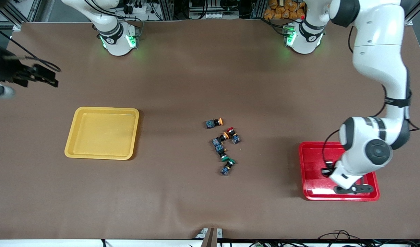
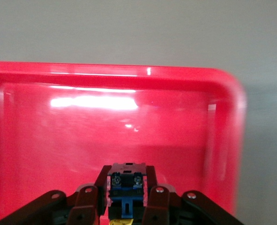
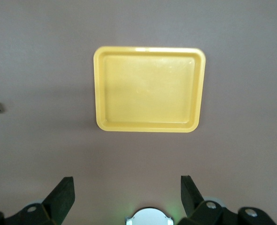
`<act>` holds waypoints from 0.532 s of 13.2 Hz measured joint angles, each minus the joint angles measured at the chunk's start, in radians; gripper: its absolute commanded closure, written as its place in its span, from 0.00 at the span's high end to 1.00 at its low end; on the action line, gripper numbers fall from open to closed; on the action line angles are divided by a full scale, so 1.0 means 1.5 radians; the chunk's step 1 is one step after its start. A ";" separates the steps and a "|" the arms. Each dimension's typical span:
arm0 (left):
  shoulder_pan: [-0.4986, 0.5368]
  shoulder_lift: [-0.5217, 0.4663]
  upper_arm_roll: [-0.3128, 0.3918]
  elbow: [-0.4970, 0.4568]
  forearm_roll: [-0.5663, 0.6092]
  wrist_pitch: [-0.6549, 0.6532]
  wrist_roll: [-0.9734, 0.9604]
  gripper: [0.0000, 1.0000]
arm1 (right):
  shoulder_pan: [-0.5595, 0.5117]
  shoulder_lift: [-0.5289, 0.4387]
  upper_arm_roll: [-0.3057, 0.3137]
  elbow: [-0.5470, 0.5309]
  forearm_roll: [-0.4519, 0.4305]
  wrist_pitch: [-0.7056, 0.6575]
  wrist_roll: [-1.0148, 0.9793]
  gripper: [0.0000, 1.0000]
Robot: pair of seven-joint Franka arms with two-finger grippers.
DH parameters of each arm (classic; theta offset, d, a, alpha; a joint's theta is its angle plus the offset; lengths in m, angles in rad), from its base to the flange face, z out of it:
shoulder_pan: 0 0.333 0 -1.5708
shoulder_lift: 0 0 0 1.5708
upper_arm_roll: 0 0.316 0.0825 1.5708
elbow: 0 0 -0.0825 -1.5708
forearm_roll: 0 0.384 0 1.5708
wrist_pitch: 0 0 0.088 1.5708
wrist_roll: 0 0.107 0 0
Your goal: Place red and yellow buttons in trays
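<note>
Red tray point(image 1: 307, 171): left gripper point(image 2: 127, 199) well above its floor, clamped on one button point(image 2: 126, 191). Button cluster point(image 1: 223, 145): on the table between red tray and yellow tray point(image 1: 102, 133), which holds nothing. Right gripper point(image 3: 126, 194): jaws apart, waiting high, farther back than the yellow tray.

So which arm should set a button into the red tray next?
Left. The left gripper is shut on a button over the red tray; the right gripper waits open behind the yellow tray.

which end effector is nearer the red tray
Left. The left end effector hangs directly over the red tray, shut on a button. The right end effector waits open behind the yellow tray.
</note>
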 measured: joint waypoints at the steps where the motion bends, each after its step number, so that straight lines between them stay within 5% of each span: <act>1: 0.017 0.002 0.000 -0.001 0.000 0.001 0.023 0.00 | 0.002 0.033 0.002 -0.001 0.000 0.002 -0.003 1.00; 7: 0.078 0.040 -0.001 -0.003 0.000 0.031 0.138 0.00 | 0.098 0.119 0.008 0.002 0.009 0.042 0.087 1.00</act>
